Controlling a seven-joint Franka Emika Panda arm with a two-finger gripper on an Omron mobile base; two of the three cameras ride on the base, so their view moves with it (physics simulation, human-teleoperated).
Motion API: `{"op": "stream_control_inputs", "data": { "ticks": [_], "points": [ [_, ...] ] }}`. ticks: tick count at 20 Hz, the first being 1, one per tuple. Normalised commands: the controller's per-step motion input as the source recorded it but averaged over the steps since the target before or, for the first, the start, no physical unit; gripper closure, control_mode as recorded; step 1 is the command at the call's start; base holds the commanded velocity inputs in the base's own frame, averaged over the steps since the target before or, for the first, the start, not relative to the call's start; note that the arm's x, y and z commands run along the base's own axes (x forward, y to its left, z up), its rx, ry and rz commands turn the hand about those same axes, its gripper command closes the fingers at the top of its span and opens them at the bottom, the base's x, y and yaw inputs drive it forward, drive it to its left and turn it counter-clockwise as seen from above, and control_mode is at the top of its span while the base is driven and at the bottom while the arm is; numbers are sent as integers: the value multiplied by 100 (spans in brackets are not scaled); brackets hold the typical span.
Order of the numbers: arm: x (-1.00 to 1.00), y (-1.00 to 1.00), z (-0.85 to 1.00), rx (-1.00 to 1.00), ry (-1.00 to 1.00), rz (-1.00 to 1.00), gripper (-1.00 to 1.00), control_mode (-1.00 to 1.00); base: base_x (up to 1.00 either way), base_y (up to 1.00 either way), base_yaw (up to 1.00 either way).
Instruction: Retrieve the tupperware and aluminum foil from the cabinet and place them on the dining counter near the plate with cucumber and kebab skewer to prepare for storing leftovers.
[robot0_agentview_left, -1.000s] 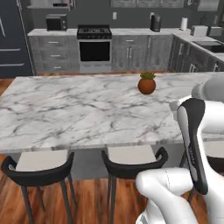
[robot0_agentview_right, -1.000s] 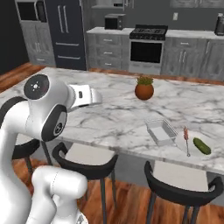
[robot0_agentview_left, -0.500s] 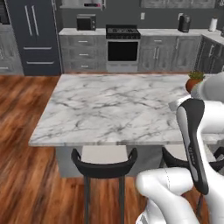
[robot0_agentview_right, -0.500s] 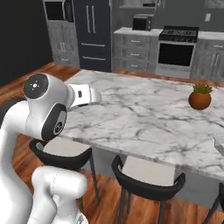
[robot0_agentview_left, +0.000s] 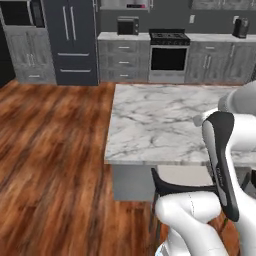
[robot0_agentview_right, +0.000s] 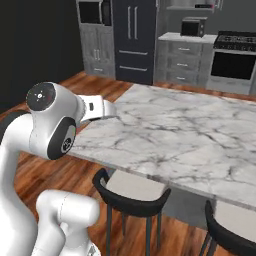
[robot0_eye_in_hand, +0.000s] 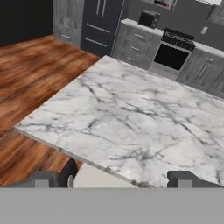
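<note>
We're mid-drive along the dining counter (robot0_agentview_left: 150, 125), center frame — gripper (robot0_eye_in_hand: 111, 179) at the bottom of the hand view, wide open, holding nothing. Keep the arm tucked till the cabinet turns up — tupperware's already by the plate.

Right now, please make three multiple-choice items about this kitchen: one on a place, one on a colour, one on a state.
1. Where does the microwave stand?
A. on the floor
B. on the grey counter left of the oven
C. on the dining counter

2. What colour is the seat rim of the stool?
A. black
B. red
C. yellow

3. How do the fingertips of the gripper stand?
A. shut together
B. clamped on a box
C. wide apart with nothing between

Key: 1 B, it sits beside the oven; 2 A, the rim is dark around a pale cushion; 3 C, the hand view shows bare marble between the tips.
</note>
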Motion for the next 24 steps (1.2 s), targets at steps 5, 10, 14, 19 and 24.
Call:
{"op": "stream_control_inputs", "data": {
  "ticks": [5,10,14,19,24],
  "points": [
    [0,0,0,0,0,0,-100,100,15,100,10],
    [0,0,0,0,0,0,-100,100,47,100,8],
    [0,0,0,0,0,0,-100,100,92,100,1],
    [0,0,0,0,0,0,-100,100,100,100,-8],
    [0,0,0,0,0,0,-100,100,100,100,-14]
  ]
}}
